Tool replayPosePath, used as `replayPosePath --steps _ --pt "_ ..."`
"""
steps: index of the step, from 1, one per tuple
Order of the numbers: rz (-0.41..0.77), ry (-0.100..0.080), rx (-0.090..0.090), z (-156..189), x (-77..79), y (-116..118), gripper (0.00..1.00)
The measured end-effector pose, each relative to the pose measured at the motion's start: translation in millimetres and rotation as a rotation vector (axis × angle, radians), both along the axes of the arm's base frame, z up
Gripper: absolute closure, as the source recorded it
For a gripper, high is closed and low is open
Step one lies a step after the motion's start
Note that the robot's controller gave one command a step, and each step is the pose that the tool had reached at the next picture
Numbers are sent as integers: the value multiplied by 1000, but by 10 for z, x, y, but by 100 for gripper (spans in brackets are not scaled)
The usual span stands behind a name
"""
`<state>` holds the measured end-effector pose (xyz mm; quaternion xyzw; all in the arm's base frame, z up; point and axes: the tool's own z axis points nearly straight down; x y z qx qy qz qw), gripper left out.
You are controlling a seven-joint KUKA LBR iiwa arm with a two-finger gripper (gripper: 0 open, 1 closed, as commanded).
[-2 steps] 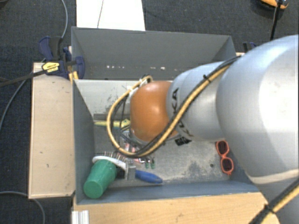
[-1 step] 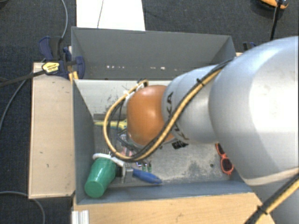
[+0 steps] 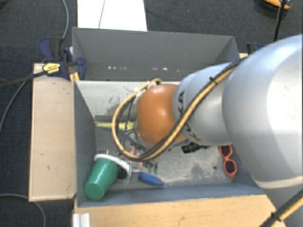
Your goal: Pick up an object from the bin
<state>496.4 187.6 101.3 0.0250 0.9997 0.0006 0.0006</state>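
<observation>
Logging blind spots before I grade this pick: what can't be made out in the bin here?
Camera view:
- Bin floor at the middle: hidden under the orange wrist cover.
- Orange glasses, right: upper part hidden by the arm.
- Yellow stick, left: right end behind the cables.
- Black thing under the arm: mostly covered, kind unclear.

The grey metal bin (image 3: 156, 56) has tall walls and a scuffed floor. In its lower-left corner a green plastic cup (image 3: 101, 178) lies on its side, wider end toward the middle, with a white toothed piece (image 3: 112, 158) at its rim. Just beside it, along the lower wall, lies a blue pen-like thing (image 3: 151, 179). A yellow stick (image 3: 113, 125) lies near the left wall. Orange-red sunglasses (image 3: 228, 161) rest toward the lower-right corner.
</observation>
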Motion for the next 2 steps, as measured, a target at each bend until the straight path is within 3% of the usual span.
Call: replayPosePath --steps 1,2 --pt "-64 2 2 -309 -38 45 0" --pt "-88 -11 8 -262 -39 1 100"
